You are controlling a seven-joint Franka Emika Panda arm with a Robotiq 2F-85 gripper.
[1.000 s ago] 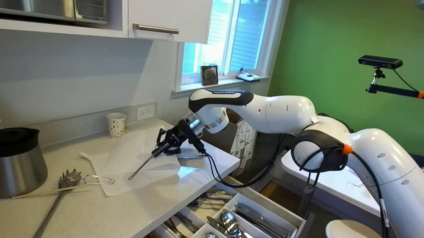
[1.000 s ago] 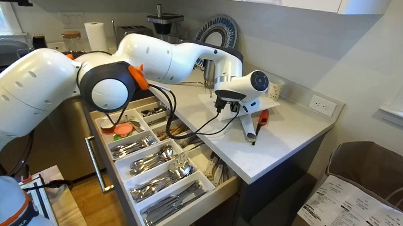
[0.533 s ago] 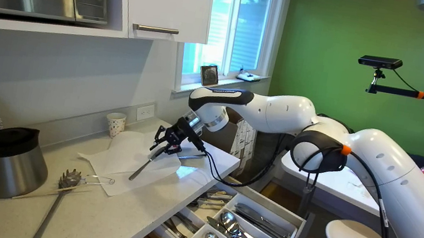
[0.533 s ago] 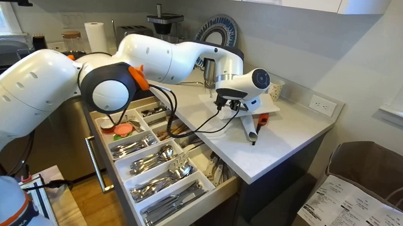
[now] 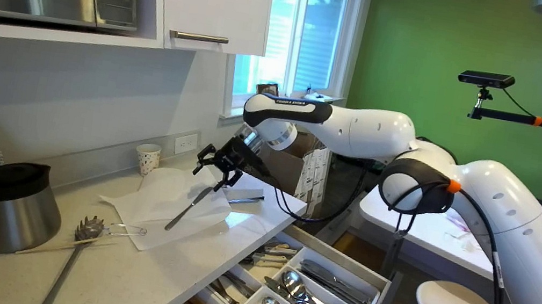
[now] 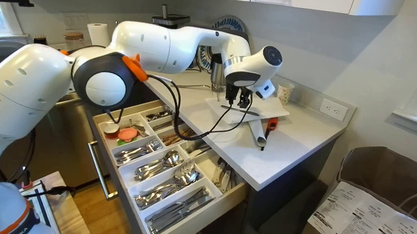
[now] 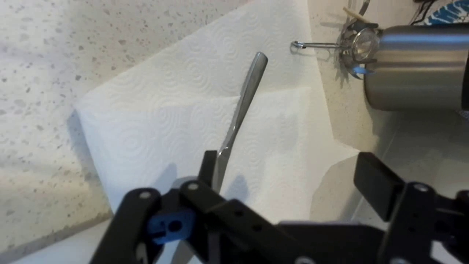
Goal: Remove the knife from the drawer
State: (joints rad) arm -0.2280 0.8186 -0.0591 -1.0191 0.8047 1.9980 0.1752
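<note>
The knife point(image 5: 187, 208), slim and silver-grey, lies on a white paper towel point(image 5: 161, 192) spread over the counter. In the wrist view the knife's handle point(image 7: 253, 79) points away from me, and a finger point(image 7: 209, 165) covers part of its blade. My gripper point(image 5: 207, 179) is open just above the blade end, its fingers wide apart with nothing between them. The white drawer point(image 6: 217, 215) stands pulled out below the counter, its tray compartments filled with silver cutlery and wooden utensils.
On the counter stand a steel carafe point(image 5: 24, 213) and a speckled paper cup point(image 5: 148, 158). A metal pasta server point(image 5: 87, 231) lies near the carafe. A red-handled tool point(image 6: 272, 123) rests close to the counter's end. A large brown box point(image 6: 360, 222) is beyond that end.
The gripper has opened and let go of the knife, then risen slightly. The knife stays on the paper towel where its handle end was resting.
</note>
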